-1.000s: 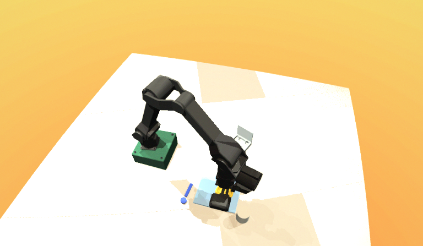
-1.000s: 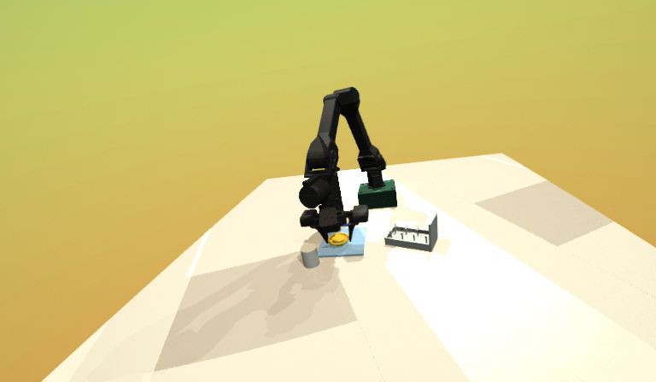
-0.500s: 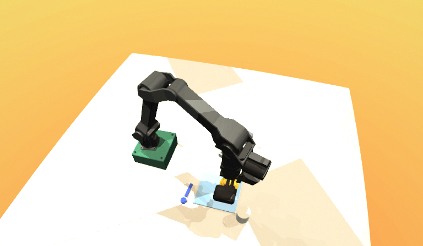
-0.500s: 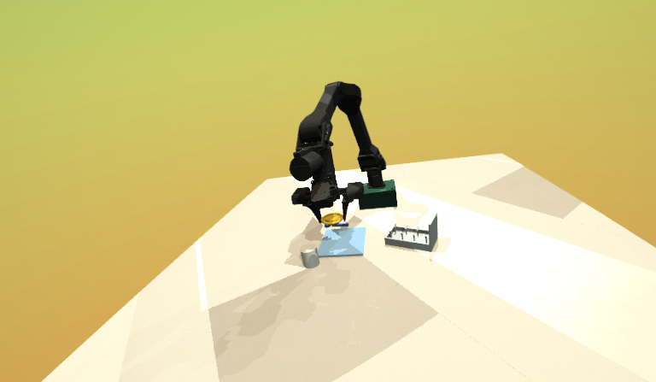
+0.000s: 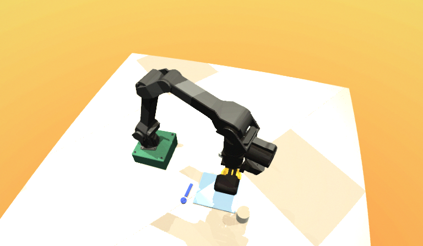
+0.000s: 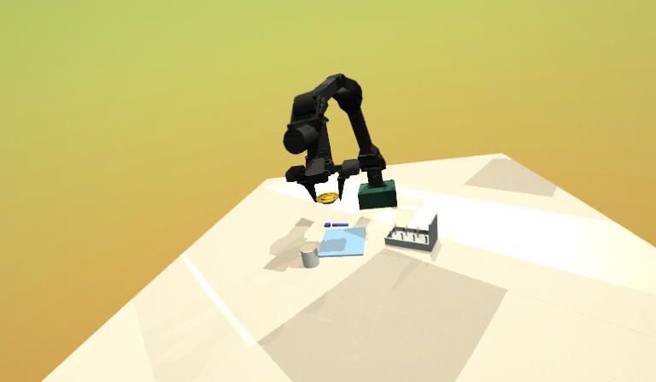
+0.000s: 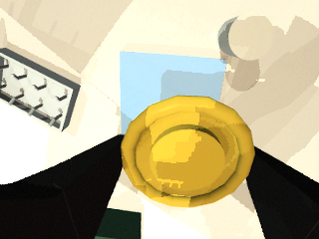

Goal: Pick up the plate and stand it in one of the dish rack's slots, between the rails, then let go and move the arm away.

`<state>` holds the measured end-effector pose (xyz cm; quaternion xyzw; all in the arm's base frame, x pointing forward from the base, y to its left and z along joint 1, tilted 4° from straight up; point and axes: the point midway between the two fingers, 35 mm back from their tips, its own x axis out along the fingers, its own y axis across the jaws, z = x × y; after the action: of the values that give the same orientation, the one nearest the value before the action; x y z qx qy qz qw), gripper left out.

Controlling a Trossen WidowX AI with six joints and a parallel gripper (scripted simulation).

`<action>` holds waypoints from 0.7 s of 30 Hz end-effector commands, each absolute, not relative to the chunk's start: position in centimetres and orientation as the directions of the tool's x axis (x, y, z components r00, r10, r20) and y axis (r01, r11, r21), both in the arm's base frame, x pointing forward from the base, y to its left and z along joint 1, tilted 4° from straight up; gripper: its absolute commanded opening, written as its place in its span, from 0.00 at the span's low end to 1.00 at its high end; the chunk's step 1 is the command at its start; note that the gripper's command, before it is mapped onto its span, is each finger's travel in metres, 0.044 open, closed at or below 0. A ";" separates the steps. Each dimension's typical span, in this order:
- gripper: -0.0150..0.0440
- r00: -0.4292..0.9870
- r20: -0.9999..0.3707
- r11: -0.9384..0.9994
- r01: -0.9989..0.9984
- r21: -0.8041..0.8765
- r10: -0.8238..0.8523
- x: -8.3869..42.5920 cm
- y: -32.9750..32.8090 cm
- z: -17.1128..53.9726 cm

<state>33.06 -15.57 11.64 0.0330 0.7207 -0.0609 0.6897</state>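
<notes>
The yellow plate is held roughly flat in the air, above the table and the blue mat. My gripper is shut on the plate, one black fingertip at each side of its rim. In the top view only small yellow parts of the plate show behind the near finger. The dish rack, a low grey tray with rows of short pegs and a taller end wall, stands apart from the plate, to its right in the exterior view and at the left edge in the wrist view.
A light blue mat lies on the table. A grey cylinder stands by its corner. A blue spoon-like thing lies beside the mat. The arm's green base stands behind.
</notes>
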 end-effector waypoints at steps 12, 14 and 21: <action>0.25 -0.041 -0.999 0.966 0.254 -0.042 -0.033 32.7 -11.7 14.7; 0.25 -0.041 -0.999 0.947 0.320 -0.042 -0.031 32.3 -9.6 14.6; 0.25 -0.044 -0.999 0.856 0.515 -0.045 -0.026 30.0 -3.5 14.3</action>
<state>31.20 -5.91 14.50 0.1411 0.7016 -0.1695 0.6776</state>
